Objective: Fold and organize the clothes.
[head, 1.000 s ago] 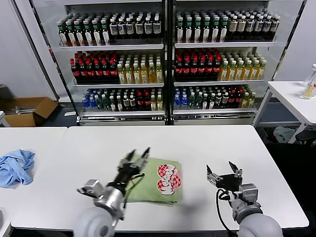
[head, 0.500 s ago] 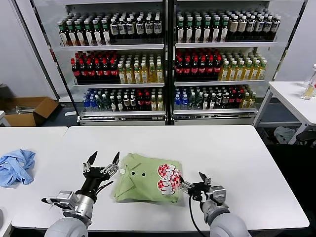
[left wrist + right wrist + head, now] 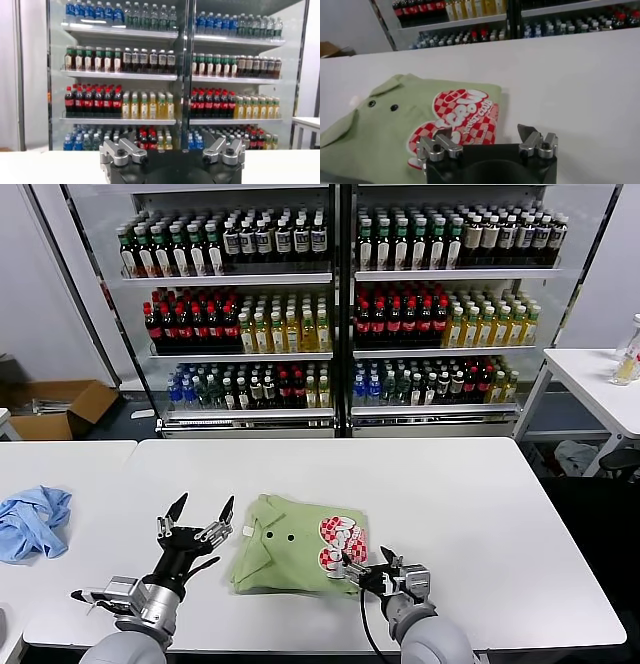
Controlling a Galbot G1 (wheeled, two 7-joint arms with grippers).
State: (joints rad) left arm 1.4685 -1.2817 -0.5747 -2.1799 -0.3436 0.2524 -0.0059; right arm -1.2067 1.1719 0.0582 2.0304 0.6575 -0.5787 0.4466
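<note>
Nearest, at the bottom of the head view, two robot arms reach forward over a white tabletop (image 3: 470, 484). The left gripper (image 3: 195, 518), lower left of the frame, hangs just left of the shirt with its jaws spread wide and empty. The right gripper (image 3: 362, 567), lower centre, sits at the shirt's near right corner, jaws parted and seemingly holding nothing, though whether a tip touches the cloth is hard to tell. Between them lies the light green shirt (image 3: 290, 556), folded to a compact rectangle, collar and two small buttons facing up, its red-and-white checked graphic (image 3: 457, 122) on the right side. The print carries lettering, perhaps "CROWN", not clearly readable. The folding looks nearly finished; the likely next move is squaring or shifting the bundle, which calls for a low, gentle grip on an edge. At far left lies a crumpled sky-blue cloth (image 3: 33, 522). Beyond, filling the upper frame, stands a glass-fronted drinks cooler (image 3: 340, 304); its bottle labels are unreadable.
</note>
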